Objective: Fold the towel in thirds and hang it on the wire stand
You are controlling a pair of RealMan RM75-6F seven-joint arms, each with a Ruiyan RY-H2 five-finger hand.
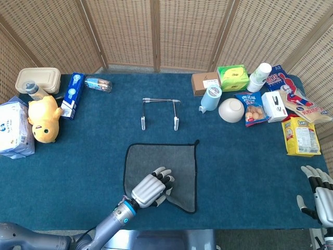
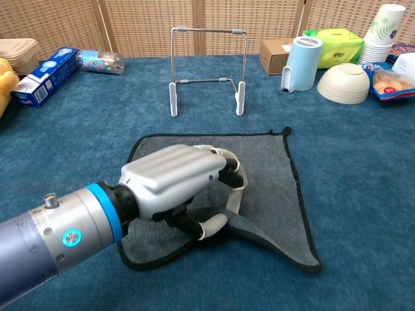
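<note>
Your left robot hand [image 2: 178,184] has its fingers curled down around the near edge of the towel [image 2: 266,175], with the thumb tucked beneath the cloth. In the chest view that edge is bunched and lifted off the surface [image 2: 363,168] just at the fingers, so you appear to have the hem pinched. That grip makes sense for the first fold, since the near third has to be carried over toward the wire stand [image 2: 207,68]. The rest of the towel lies flat, its far edge towards the stand and its small hanging loop at the far right corner. The near right corner trails out in a point beyond your hand, which suggests the cloth is being drawn up unevenly. Watch that the fold line does not skew.

Relative to the towel, the left robot hand sits on its near left part, reaching in from the near edge. The stand is upright beyond the towel's far edge, well apart from it, roughly in line with the towel's middle.

Your right robot hand [image 1: 317,195] is far to the right of the towel, at the near right corner of the surface, fingers spread and holding nothing.
</note>
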